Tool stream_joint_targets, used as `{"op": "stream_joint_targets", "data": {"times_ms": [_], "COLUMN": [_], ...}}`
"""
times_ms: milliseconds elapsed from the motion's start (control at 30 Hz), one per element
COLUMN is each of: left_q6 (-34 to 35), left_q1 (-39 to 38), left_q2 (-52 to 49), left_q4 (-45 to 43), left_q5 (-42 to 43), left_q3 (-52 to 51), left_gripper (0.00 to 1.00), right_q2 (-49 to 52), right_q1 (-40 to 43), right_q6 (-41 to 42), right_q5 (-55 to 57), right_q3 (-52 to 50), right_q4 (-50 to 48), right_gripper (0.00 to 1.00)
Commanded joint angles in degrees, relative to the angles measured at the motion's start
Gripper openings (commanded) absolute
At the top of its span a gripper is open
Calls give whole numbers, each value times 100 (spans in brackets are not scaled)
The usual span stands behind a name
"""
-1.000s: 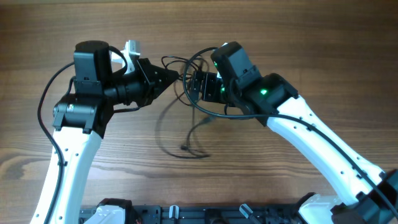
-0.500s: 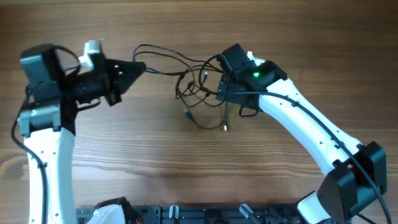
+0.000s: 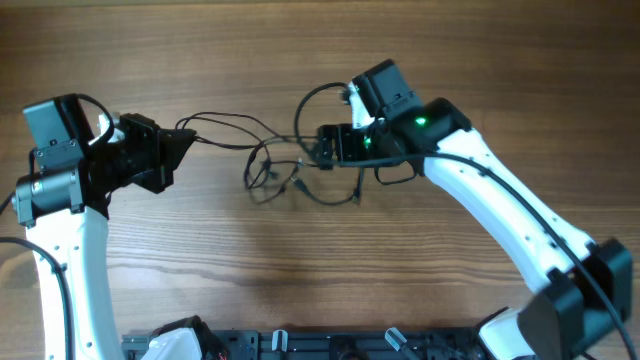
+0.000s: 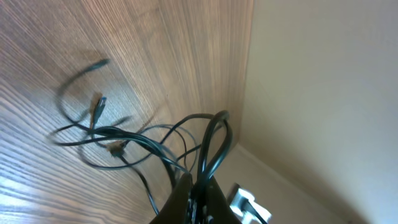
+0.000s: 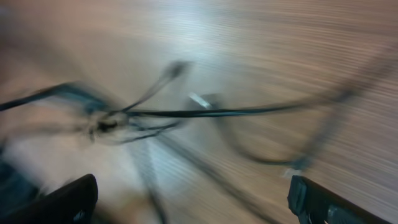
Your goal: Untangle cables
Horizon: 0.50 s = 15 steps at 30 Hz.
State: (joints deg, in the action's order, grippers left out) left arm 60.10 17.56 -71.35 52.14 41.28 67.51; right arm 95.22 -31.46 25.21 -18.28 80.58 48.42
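Observation:
The cables [image 3: 270, 172] are thin black cords hanging in a loose tangle above the wooden table between my arms, with small plugs sticking out. My left gripper [image 3: 185, 138] is shut on several strands that stretch right to the tangle. In the left wrist view the cables [image 4: 124, 134] loop out from the shut jaws [image 4: 196, 190]. My right gripper [image 3: 322, 147] points left at the tangle's right edge. The right wrist view is blurred: its jaws [image 5: 193, 199] stand wide apart, with cables [image 5: 205, 113] ahead of them and nothing held.
The wooden table [image 3: 300, 270] fills the overhead view. The black arm bases [image 3: 330, 345] sit at the front edge. A beige wall [image 4: 323, 93] shows beyond the table's far edge in the left wrist view.
My left gripper has pulled far to the left with cable strands in it, and the tangle has spread and shifted left. My right gripper has turned to point left.

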Motion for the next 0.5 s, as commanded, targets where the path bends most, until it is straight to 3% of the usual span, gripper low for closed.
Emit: {"op": "stream_joint_targets", "data": {"times_ms": [0,133,200,300,367,467], "left_q6": [-107,662,662,660,660,632], "left_q1": [-348,-785,-883,-883,-883,-885], "left_q2": [42,42,42,42,42,31], "left_q4": [-20,-376,-699,-334,144,286], "left_q5": [4,435,358,-710,-1346,-1414], "left_q3": [44,44,44,44,44,44], "left_gripper": [4,4,4,4,4,4], "right_q2": [-719,-719,-719,-715,-715,-704], "right_q1": [-9,-9,-9,-7,-7,-7], "right_q6": [-999,-992,-131,1764,1725,-267], "right_q5": [-2592,-1996,28,3053,2673,22], "right_q3": [42,39,39,39,39,39], "right_q4": [-487,-122,369,1429,1311,310], "right_gripper": [100,100,100,100,100,100]}}
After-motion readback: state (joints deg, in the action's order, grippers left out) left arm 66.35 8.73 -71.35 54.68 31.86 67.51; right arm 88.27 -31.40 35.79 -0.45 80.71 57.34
